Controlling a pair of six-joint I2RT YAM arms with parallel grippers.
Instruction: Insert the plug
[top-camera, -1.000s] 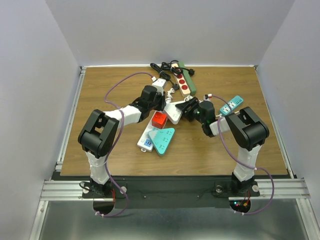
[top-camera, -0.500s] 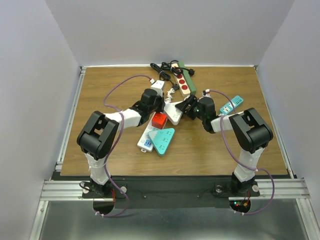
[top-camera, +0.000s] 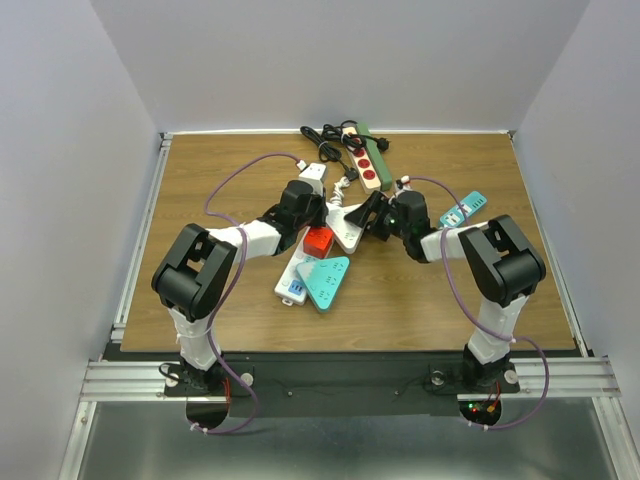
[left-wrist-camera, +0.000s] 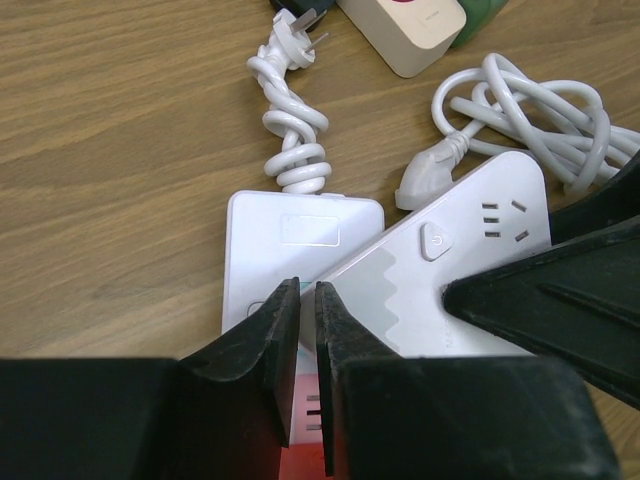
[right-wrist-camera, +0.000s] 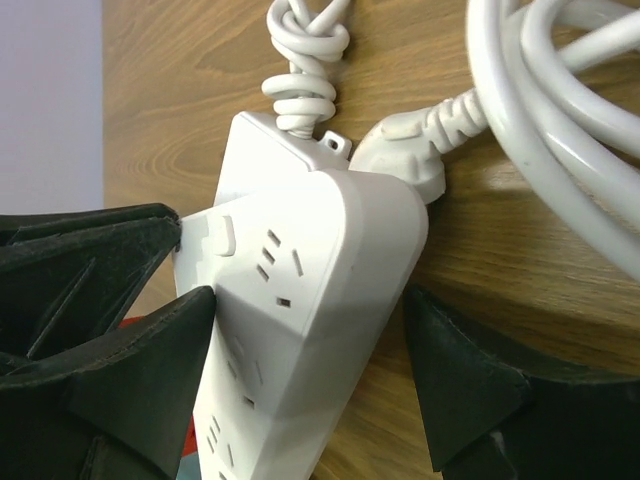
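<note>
Midway across the tabletop (top-camera: 200, 300), my open right end effector (right-wrist-camera: 300, 300) straddles the white power strip (right-wrist-camera: 310, 240); left end effector (left-wrist-camera: 308, 300) shut, empty. I'd clamp squarely, then fetch the white plug (left-wrist-camera: 425, 180).

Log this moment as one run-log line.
left gripper: shut, empty | right gripper: straddling white power strip, grip unclear | white plug: beside it, not inserted

At the middle of the desk (top-camera: 200, 300) a power strip (top-camera: 347, 230) lies across another, with a loose plug (left-wrist-camera: 418, 186) just beside its far edge and a coiled cord (left-wrist-camera: 540, 105) behind that. The left end effector (left-wrist-camera: 307, 300) sits over the strip's left end. The right end effector (top-camera: 366, 214) straddles its right end, one finger on either side. The back strips (top-camera: 368, 165) lie at the desk's far edge, the near strips (top-camera: 322, 282) closer to the arms, and a small strip (top-camera: 463, 210) off to the right.
</note>
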